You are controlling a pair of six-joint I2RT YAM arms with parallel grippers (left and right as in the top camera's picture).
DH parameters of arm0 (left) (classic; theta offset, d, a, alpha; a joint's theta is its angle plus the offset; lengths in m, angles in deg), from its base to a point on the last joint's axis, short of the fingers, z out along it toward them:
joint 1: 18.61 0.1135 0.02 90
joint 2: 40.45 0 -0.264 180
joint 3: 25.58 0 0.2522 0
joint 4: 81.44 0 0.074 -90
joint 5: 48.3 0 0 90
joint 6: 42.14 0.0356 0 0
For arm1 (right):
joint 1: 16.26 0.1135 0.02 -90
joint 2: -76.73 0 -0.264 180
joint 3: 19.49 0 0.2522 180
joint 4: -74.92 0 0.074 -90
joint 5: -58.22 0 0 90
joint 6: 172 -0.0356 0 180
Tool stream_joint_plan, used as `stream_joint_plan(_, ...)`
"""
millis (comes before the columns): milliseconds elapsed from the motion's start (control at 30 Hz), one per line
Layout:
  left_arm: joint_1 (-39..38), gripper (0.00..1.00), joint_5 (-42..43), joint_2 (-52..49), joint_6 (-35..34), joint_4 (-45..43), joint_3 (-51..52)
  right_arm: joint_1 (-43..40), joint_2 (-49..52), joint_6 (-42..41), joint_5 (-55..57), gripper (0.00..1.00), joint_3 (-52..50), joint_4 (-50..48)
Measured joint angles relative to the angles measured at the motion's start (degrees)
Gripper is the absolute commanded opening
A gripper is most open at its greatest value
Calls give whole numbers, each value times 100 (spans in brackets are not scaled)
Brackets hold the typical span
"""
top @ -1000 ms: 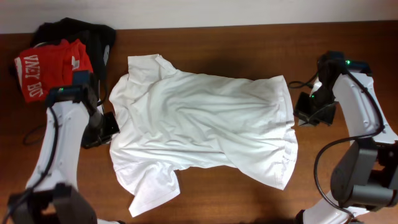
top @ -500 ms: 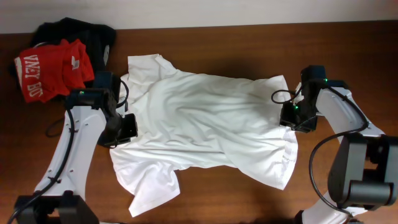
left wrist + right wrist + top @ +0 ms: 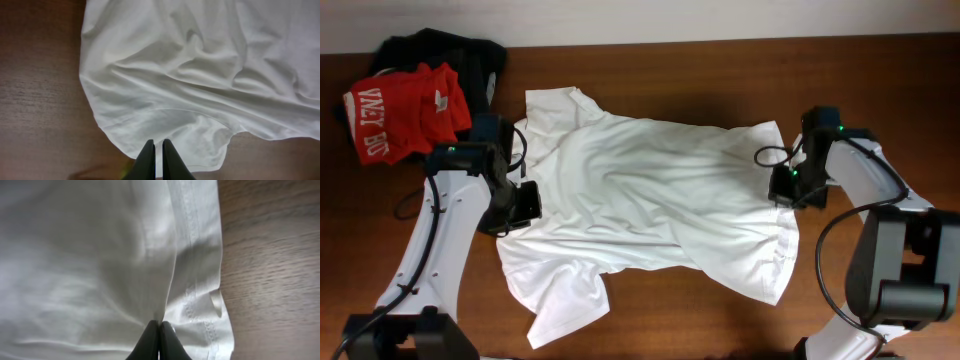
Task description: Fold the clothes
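The white T-shirt (image 3: 650, 200) lies spread and wrinkled across the middle of the wooden table, collar end to the left and hem to the right. My left gripper (image 3: 525, 200) sits at its left edge. In the left wrist view the fingers (image 3: 156, 145) are closed and empty above the fabric (image 3: 200, 65). My right gripper (image 3: 782, 190) is at the hem on the right. In the right wrist view its fingers (image 3: 159, 324) are shut, pinching a fold of the cloth (image 3: 90, 255) beside the stitched hem.
A red shirt with white lettering (image 3: 400, 115) lies on a black garment (image 3: 470, 55) at the back left corner. Brown table wood (image 3: 700, 320) shows around the T-shirt, with a pale wall along the far edge.
Both arms moved inward from the table sides onto the T-shirt's edges. In the last half second the right gripper shifted slightly left; the left arm stayed put.
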Motion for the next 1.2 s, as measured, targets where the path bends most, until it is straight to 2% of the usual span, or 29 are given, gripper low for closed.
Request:
stream_joint_plan(100,0,7,0,0,0,-17,2,-273,24,-107,310,4,953,605)
stream_joint_plan(233,0,12,-4,0,0,-22,4,-717,39,-118,474,4,1355,787)
stream_joint_plan(267,0,13,-4,0,9,-22,4,-807,44,-125,494,13,1478,859)
stream_joint_plan(300,0,14,-4,0,15,-24,4,-894,48,-125,516,47,1657,1016)
stream_joint_plan(333,0,14,-4,0,15,-26,4,-962,50,-140,535,75,1838,1154)
stream_joint_plan(433,0,10,-7,0,15,-15,4,-1126,61,-129,575,80,2581,2120)
stream_joint_plan(567,0,10,-4,4,17,160,15,-1158,42,-129,573,80,3390,3392)
stream_joint_plan(667,0,10,22,37,17,273,26,-1121,-7,-116,568,75,3512,4009)
stream_joint_plan(733,0,10,151,50,35,225,127,-1029,-17,-98,568,75,3379,4144)
stream_joint_plan(800,-28,11,411,98,107,-133,605,-935,-50,-96,566,77,3088,4015)
stream_joint_plan(933,-118,11,756,105,149,-866,1513,-887,-96,-59,369,74,1552,3141)
stream_joint_plan(1133,-116,11,544,-48,26,-1423,1718,-883,-101,92,-282,73,-417,1733)
stream_joint_plan(1167,-111,11,461,-181,-9,-1510,1718,-883,-101,87,-317,72,-629,1574)
stream_joint_plan(1200,-92,11,402,-361,-33,-1604,1718,-883,-101,96,-345,66,-769,1456)
